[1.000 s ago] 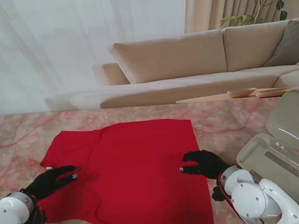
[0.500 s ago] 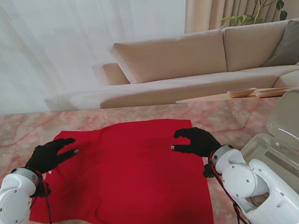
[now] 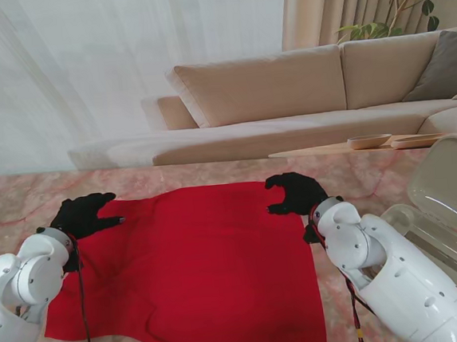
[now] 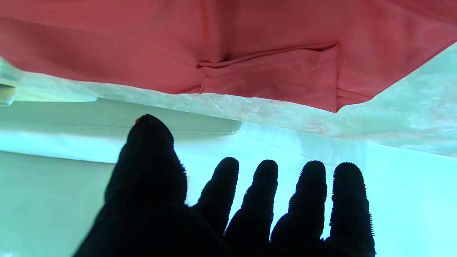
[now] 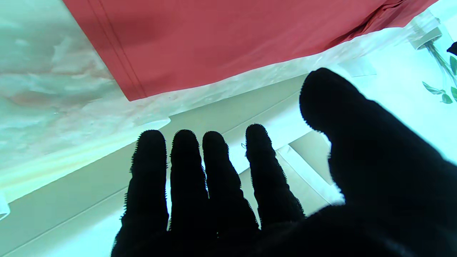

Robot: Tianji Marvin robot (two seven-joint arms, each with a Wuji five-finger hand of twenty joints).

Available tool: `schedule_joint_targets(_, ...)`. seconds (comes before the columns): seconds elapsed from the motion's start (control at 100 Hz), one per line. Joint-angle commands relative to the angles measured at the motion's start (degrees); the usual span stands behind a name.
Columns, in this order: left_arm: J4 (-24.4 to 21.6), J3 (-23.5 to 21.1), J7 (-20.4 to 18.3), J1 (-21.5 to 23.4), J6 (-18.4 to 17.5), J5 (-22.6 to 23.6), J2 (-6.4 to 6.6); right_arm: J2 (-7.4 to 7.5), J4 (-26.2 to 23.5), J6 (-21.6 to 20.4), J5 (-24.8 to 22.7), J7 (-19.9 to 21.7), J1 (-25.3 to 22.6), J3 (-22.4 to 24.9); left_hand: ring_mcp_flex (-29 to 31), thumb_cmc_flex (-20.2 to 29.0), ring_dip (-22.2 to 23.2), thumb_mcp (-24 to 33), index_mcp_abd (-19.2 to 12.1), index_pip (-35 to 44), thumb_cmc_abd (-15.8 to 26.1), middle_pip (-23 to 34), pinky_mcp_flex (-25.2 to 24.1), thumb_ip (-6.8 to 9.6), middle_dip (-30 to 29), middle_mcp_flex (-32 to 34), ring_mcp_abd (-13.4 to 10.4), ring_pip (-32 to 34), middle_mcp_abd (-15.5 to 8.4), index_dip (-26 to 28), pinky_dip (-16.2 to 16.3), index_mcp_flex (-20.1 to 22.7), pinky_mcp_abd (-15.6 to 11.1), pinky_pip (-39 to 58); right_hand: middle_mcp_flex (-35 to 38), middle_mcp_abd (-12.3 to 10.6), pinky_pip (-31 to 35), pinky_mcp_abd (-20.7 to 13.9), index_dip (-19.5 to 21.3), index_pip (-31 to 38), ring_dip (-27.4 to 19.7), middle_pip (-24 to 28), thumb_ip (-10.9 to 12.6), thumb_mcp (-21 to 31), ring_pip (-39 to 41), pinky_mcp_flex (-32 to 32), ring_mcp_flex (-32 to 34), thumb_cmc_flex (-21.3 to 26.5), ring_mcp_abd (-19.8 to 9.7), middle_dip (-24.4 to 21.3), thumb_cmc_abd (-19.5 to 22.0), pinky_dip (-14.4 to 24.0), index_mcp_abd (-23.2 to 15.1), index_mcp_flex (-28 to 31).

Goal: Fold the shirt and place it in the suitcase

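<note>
A red shirt (image 3: 188,262) lies spread flat on the marble table, its sleeves folded in. My left hand (image 3: 84,215) hovers over the shirt's far left corner, black-gloved fingers spread, holding nothing. My right hand (image 3: 296,192) hovers over the far right corner, also spread and empty. In the left wrist view the fingers (image 4: 257,203) point past a folded sleeve (image 4: 271,78) of the shirt. The right wrist view shows fingers (image 5: 185,178) beyond the shirt's hemmed corner (image 5: 132,93). An open beige suitcase (image 3: 449,224) sits at the right edge.
The pink marble table (image 3: 357,180) extends beyond the shirt. A beige sofa (image 3: 286,94) stands behind it, with a bowl (image 3: 368,140) on a low side table. White curtains and a plant fill the background.
Both hands have travelled away from me over the shirt, from its middle to its far corners, staying spread. The shirt lies as before.
</note>
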Motion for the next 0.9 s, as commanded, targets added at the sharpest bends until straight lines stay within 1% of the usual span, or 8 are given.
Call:
schedule_joint_targets(0.0,1.73,0.69,0.03,-1.55,-0.29,0.1,0.17,-0.61,2.01,0.88,0.59,0.01,1.91,-0.47,0.86,3.16,0.69,0.21,1.51,-1.16,-1.3,1.67,-0.17,0.37,0.59,-2.06,-1.17,1.6,0.47,-0.87,1.09,-2.47,-1.47,1.98,-1.94,-0.82,0.26,-1.08,0.65,-0.59,-1.33,0.79,-1.99,1.79,0.47,-0.41,-1.82,-2.13,-1.39,0.28,-1.87,-0.03,0.86,-0.26)
schedule_joint_targets(0.09,4.58,2.07,1.54,-3.59,-0.56,1.09,0.17,-0.97,4.98,1.05,0.83,-1.15,4.34,-2.14,0.03,3.61,0.54,0.21,1.41,-1.09,-2.01,2.34,-0.85,0.36,0.6,-2.47,-1.41,1.38,0.36,-0.99,0.51,-2.73,-1.92,1.44,-2.94,-0.84,0.37,-1.08,0.63,-0.82,-1.45,0.98,-2.13,2.4,0.51,-0.76,-2.42,-2.47,-1.55,0.22,-1.85,-0.1,1.01,-0.74)
schedule_joint_targets(0.16,6.51,2.94,2.28,-4.96,-0.76,1.82,0.23,-1.16,7.09,1.07,0.9,-1.6,6.09,-3.44,-3.14,3.68,-0.86,0.21,1.25,-0.77,-2.26,2.66,-2.61,0.3,0.09,-3.85,-1.7,-0.32,0.21,-1.2,-2.12,-3.22,-3.22,-1.62,-4.07,-0.76,0.28,-0.97,0.64,-0.95,-1.59,1.01,-2.19,2.75,0.4,-1.4,-3.3,-2.68,-1.7,0.1,-1.87,-0.19,1.05,-0.99)
schedule_joint_targets(0.26,8.43,3.78,1.64,-6.53,-0.77,1.82,0.43,-1.37,9.84,1.29,1.56,-1.52,8.34,-5.22,-5.06,3.81,-1.63,0.23,0.7,-0.48,-2.3,2.51,-3.5,0.27,-0.15,-5.07,-1.94,-1.05,0.23,-1.22,-3.59,-3.2,-4.8,-3.14,-5.88,-0.71,0.01,-1.06,0.6,-1.35,-1.83,0.9,-2.28,3.01,0.14,-2.19,-4.71,-3.08,-2.0,-0.15,-1.31,-0.32,1.09,-1.95)
schedule_joint_targets(0.57,14.13,5.96,1.68,-10.47,-1.03,2.55,0.8,-2.81,19.57,0.22,5.12,-3.35,15.09,-10.83,-6.19,4.09,-2.13,0.26,0.4,-0.41,-2.38,2.8,-3.46,0.27,-0.19,-6.24,-2.33,-0.94,0.17,-1.33,-5.34,-4.35,-5.88,-4.19,-9.54,-0.74,-0.73,-1.38,0.57,-2.65,-2.55,1.45,-2.22,3.02,-0.31,-3.63,-7.44,-2.97,-2.45,-0.74,-0.63,-0.38,1.6,-4.86)
schedule_joint_targets(0.66,14.98,6.43,2.01,-10.98,-1.18,3.36,0.9,-3.17,21.92,0.08,6.58,-3.02,16.84,-12.26,-6.77,3.93,-2.33,0.23,0.27,-0.33,-2.18,2.92,-3.55,0.26,-0.21,-6.65,-2.4,-1.06,0.13,-1.36,-5.9,-4.64,-6.08,-4.58,-10.86,-0.75,-1.49,-1.81,0.6,-3.07,-3.26,1.02,-2.25,2.69,-1.48,-4.94,-9.97,-3.43,-2.91,-1.17,0.35,-0.48,1.43,-5.86)
schedule_joint_targets(0.73,16.36,7.27,3.05,-11.75,-1.06,3.44,0.84,-3.49,23.88,-0.29,7.75,-2.64,18.27,-13.47,-8.97,3.39,-3.09,0.14,0.06,-0.16,-1.45,2.73,-3.36,0.2,-0.5,-8.01,-2.51,-1.77,0.03,-1.43,-8.6,-5.11,-6.43,-8.09,-11.56,-0.83,-2.05,-1.74,0.64,-3.34,-3.92,0.79,-2.21,2.32,-2.34,-5.61,-11.23,-3.36,-3.26,-1.43,0.65,-0.47,1.47,-6.5)
schedule_joint_targets(0.89,19.07,9.03,4.19,-13.53,-0.92,3.08,0.79,-4.27,28.48,-1.55,8.63,-3.21,21.54,-16.5,-9.96,3.05,-3.54,0.09,-0.04,-0.17,-1.14,2.75,-3.24,0.17,-0.59,-8.69,-2.65,-1.94,0.08,-1.53,-9.7,-5.53,-6.74,-9.82,-13.15,-0.94,-3.19,-1.57,0.78,-3.66,-5.12,0.62,-2.07,2.03,-3.8,-6.54,-13.52,-3.6,-3.68,-1.72,1.03,-0.27,1.75,-7.28)
